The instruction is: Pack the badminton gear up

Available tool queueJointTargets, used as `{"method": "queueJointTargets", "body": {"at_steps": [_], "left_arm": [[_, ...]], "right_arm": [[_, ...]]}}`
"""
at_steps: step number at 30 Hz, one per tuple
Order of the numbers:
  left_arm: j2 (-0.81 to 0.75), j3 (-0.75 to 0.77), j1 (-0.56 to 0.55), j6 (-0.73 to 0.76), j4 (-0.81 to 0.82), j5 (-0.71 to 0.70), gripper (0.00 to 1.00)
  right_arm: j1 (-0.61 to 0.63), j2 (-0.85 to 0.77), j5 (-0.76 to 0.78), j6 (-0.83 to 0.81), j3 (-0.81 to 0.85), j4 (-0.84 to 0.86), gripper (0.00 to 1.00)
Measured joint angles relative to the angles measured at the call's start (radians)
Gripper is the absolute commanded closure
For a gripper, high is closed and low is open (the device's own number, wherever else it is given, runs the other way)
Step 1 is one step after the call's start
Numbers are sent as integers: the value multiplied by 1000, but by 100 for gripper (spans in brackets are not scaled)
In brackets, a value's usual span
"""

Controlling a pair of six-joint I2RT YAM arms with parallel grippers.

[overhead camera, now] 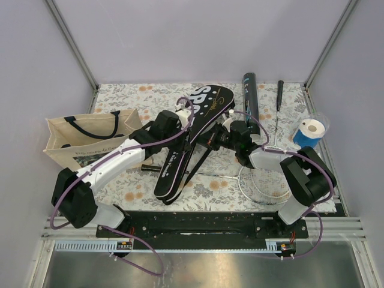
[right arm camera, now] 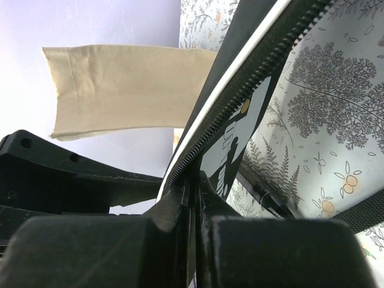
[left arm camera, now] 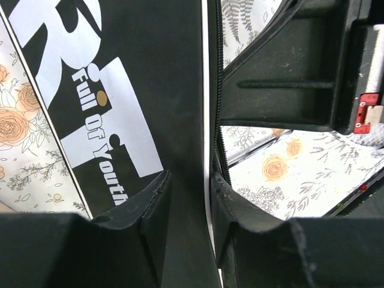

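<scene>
Left wrist view: the left hand (left arm camera: 189, 201) is closing on the edge of the black "SPORT" racket cover (left arm camera: 156, 72). The right hand (right arm camera: 193, 192) pinches its zipper rim. The cover lies mid-worktop (overhead camera: 132, 96), with the racket (overhead camera: 277, 120) and black tube (overhead camera: 250, 96) to its right.
</scene>
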Motion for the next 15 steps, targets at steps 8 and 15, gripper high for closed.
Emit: {"method": "queueJointTargets", "body": {"at_steps": [8,15], "left_arm": [[70,36,-4,10,-49,-31,100],[56,93,110,-94,-117,-140,100]], "right_arm": [[2,-24,29,-70,21,-145,100],[2,-140,129,-142,-5,-325,100]]}}
